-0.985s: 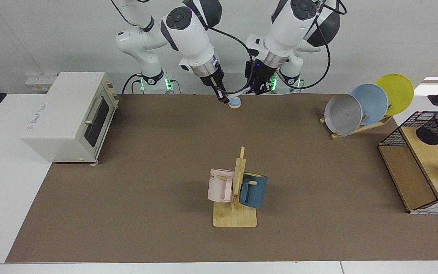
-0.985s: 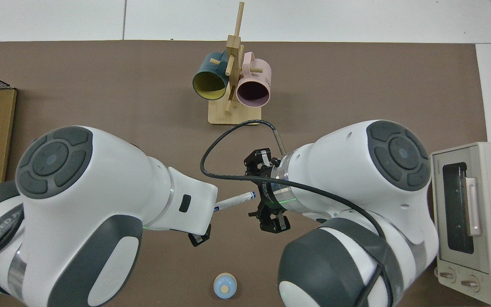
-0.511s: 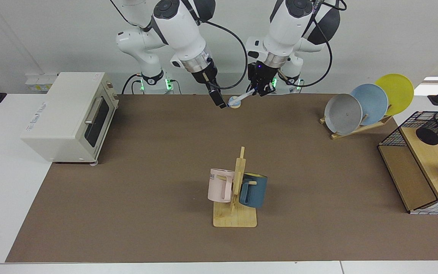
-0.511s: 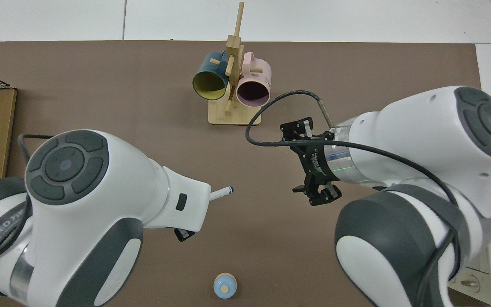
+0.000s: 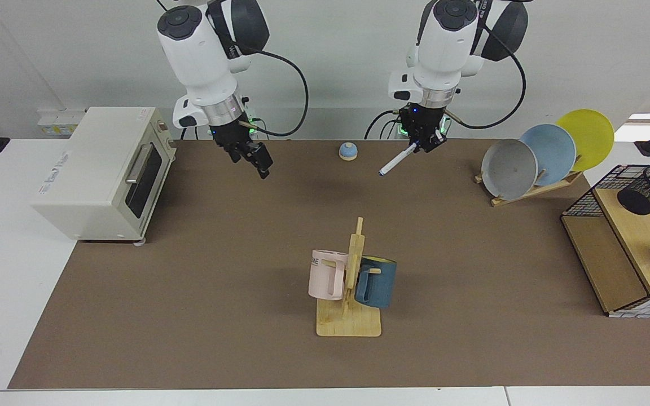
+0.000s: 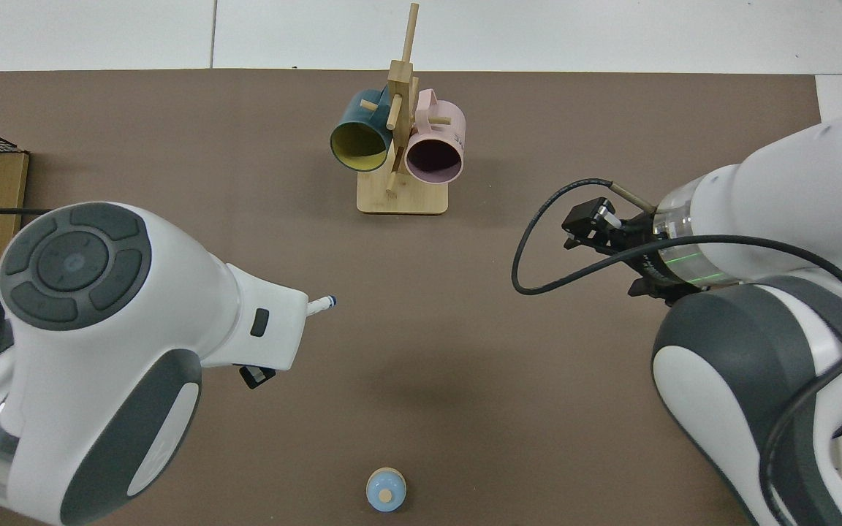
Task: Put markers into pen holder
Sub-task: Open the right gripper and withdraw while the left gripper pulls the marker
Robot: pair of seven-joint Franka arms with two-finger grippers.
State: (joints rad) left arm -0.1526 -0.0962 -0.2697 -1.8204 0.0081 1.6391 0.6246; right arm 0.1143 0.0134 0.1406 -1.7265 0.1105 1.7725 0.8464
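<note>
- I see the slim white marker pen with a blue cap [image 5: 396, 161] clamped in my left end effector [image 5: 422, 141], tilted, above the brown tabletop [image 5: 218, 254].
- Transport step, I judge: next I carry it to the black wire-mesh cylindrical pen holder [image 5: 649, 189].
- My right end effector [image 5: 258, 163] waits empty; it is fully open.
- No writing is legible to me.

From above, the left tool's own arm hides all of the marker [image 6: 321, 304] but its tip. The pen holder [image 5: 649, 189] lies outside that view, and the wire basket [image 5: 629, 237] around it is cut by both views' edges.
</note>
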